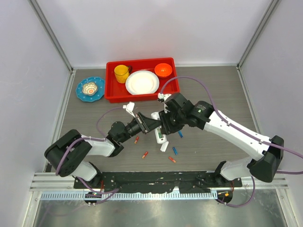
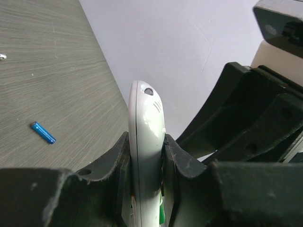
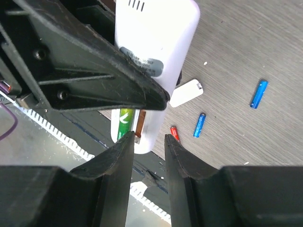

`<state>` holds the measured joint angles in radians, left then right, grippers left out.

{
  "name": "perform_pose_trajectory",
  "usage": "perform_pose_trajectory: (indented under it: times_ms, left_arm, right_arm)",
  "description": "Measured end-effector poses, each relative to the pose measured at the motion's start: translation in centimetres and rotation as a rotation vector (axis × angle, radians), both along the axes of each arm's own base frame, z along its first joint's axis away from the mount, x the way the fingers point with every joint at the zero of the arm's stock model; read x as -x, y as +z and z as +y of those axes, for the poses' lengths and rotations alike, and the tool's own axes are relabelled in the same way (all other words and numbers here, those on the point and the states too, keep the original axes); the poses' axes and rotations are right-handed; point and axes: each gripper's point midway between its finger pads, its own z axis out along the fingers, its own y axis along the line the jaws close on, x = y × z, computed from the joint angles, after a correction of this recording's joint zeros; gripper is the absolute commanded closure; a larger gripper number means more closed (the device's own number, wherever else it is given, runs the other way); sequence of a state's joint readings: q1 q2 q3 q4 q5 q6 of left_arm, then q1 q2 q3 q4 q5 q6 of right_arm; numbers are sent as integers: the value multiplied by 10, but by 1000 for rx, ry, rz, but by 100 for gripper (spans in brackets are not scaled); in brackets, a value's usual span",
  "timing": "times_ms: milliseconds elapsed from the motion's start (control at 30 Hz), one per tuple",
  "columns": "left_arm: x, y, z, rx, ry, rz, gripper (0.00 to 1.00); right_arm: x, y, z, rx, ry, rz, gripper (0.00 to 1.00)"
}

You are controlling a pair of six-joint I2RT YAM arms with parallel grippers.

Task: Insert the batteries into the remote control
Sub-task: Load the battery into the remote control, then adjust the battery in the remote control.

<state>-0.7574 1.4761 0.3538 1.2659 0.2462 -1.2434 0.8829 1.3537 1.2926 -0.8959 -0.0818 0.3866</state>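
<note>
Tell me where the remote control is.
The remote control is clamped in the left claw at mid-table in the top view, near the red tray, with the right claw beside it.

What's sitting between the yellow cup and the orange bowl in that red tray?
A white plate, seen in the top view; it lies in the red tray between the yellow cup and the orange bowl.

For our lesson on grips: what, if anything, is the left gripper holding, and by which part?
The left gripper pinches the remote control across its front and back faces, mid-length.
</note>
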Motion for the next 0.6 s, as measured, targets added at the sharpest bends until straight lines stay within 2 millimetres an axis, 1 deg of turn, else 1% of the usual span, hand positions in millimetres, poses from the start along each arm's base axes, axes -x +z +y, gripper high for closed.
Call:
perform_pose_trajectory:
  times_ms: [100, 233, 333, 400, 433, 467, 533, 567, 600]
  left_arm:
    - [-4, 2, 4, 4, 9, -5, 100]
    - [-8, 2, 7, 5, 18, -6, 100]
    - [-8, 2, 8, 7, 14, -2, 100]
    - [-8, 1, 8, 13, 9, 11, 100]
    - [-8, -1, 8, 16, 5, 25, 100]
    - [-7, -2, 8, 16, -1, 35, 100]
    - [-7, -4, 8, 22, -11, 55, 100]
    - [-6, -3, 8, 26, -18, 60, 100]
    - [-4, -3, 8, 32, -28, 70, 100]
  right_arm:
    - [-3, 12, -3, -7, 2, -35, 60]
    - [0, 37, -5, -70, 9, -87, 60]
    - [0, 51, -6, -115, 8, -123, 61]
    - [-6, 59, -6, -152, -19, -180, 60]
    - [-9, 59, -9, -166, -38, -212, 59]
    - [-11, 58, -12, -180, -54, -238, 48]
    - [-12, 51, -20, -227, -95, -295, 40]
    - [-11, 45, -25, -248, -115, -313, 34]
    - [-8, 38, -31, -260, -129, -319, 33]
